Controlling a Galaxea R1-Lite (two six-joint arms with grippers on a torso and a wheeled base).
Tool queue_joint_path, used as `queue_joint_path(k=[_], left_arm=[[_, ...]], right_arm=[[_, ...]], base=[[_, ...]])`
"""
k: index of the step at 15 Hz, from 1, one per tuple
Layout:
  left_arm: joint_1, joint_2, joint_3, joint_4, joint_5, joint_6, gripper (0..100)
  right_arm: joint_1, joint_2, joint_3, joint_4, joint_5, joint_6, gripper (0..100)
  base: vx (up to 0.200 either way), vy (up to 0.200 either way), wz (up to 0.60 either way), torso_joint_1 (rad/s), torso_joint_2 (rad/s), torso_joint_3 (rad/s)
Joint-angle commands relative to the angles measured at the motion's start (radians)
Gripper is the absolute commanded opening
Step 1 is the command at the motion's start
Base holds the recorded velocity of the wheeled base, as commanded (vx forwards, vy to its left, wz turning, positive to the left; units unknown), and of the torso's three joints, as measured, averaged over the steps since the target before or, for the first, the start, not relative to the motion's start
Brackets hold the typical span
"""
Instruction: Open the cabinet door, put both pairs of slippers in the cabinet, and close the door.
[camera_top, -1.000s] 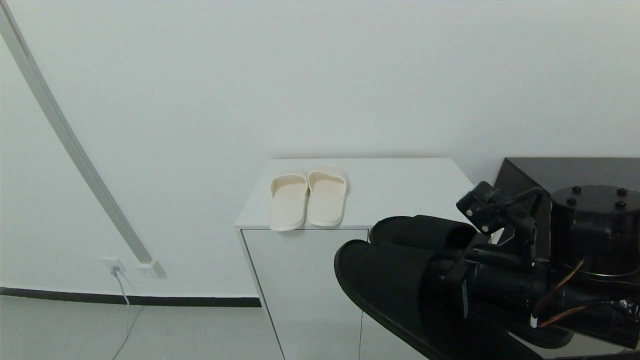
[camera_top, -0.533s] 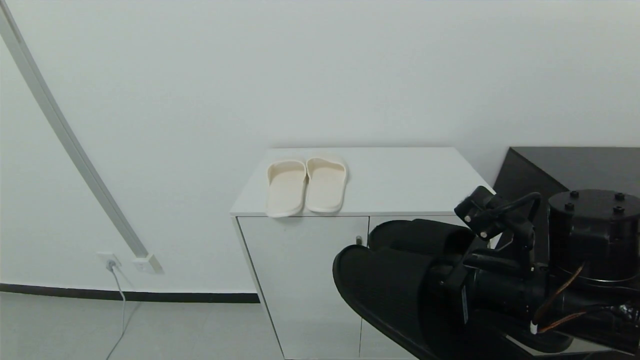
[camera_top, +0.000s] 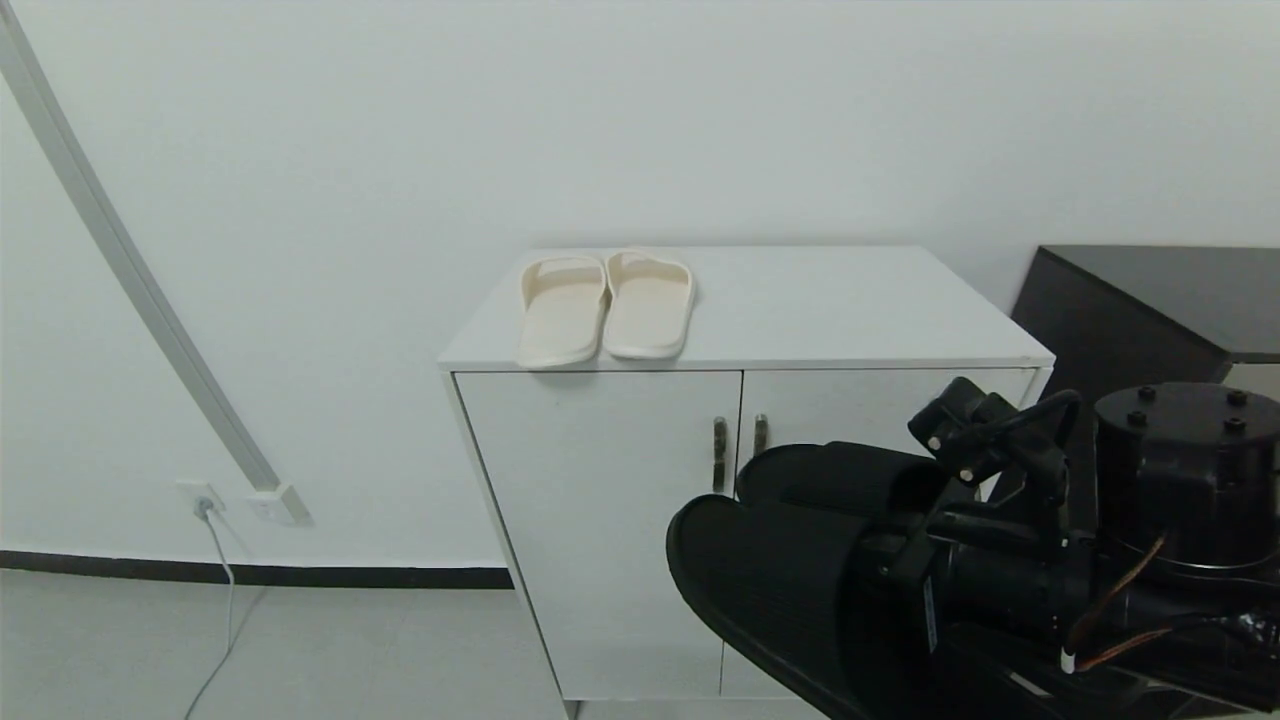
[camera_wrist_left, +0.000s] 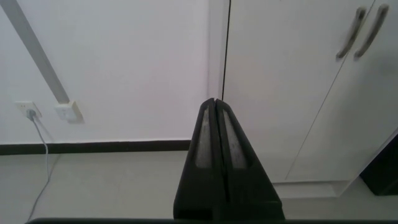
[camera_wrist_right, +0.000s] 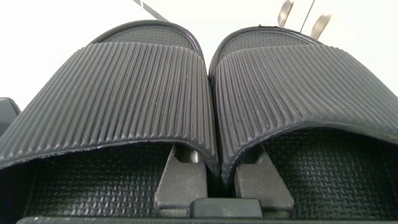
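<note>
A white cabinet (camera_top: 600, 500) stands against the wall with both doors closed and two metal handles (camera_top: 719, 454) at the centre seam. On its top (camera_top: 830, 310), near the left front edge, lies a cream pair of slippers (camera_top: 605, 308). My right gripper (camera_wrist_right: 217, 168) is shut on a black pair of slippers (camera_top: 790, 570), its fingers (camera_wrist_right: 180, 183) tucked under the two ribbed straps (camera_wrist_right: 211, 106), low and in front of the right door. My left gripper (camera_wrist_left: 216, 109) is shut and empty, facing the cabinet's left door (camera_wrist_left: 280, 93) near its outer edge, the handles (camera_wrist_left: 364, 31) off to one side.
A black piece of furniture (camera_top: 1150, 300) stands right of the cabinet. On the wall to the left are a slanted grey conduit (camera_top: 120, 250) and a socket with a cable (camera_top: 200, 495) running down to the grey floor (camera_top: 300, 650).
The head view has shifted: the cabinet sits higher in the picture and its doors and handles have come into sight. The black slippers stay in my right gripper.
</note>
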Motion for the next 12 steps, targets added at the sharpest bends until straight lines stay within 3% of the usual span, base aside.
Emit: queue_joint_path(k=[1,5,6,12], left_arm=[[0.0,0.001,0.0,-0.001,0.0,0.0,0],[0.0,0.001,0.0,-0.001,-0.001,-0.017,0],[0.0,0.001,0.0,-0.001,-0.001,-0.018,100],[0.0,0.001,0.0,-0.001,-0.001,-0.018,100]], right_arm=[[0.001,0.004,0.0,0.0,0.001,0.0,0],[0.002,0.001,0.005,0.0,0.0,-0.001,0],[0.002,-0.001,0.006,-0.002,0.001,-0.001,0],[0.002,0.002,0.022,-0.015,0.0,-0.001,0]], base=[[0.0,0.0,0.0,-0.193,0.54,0.325],[0.0,0.0,0.0,-0.173,0.5,0.322],[0.0,0.0,0.0,-0.154,0.49,0.325],[0.0,0.0,0.0,-0.135,0.47,0.338]])
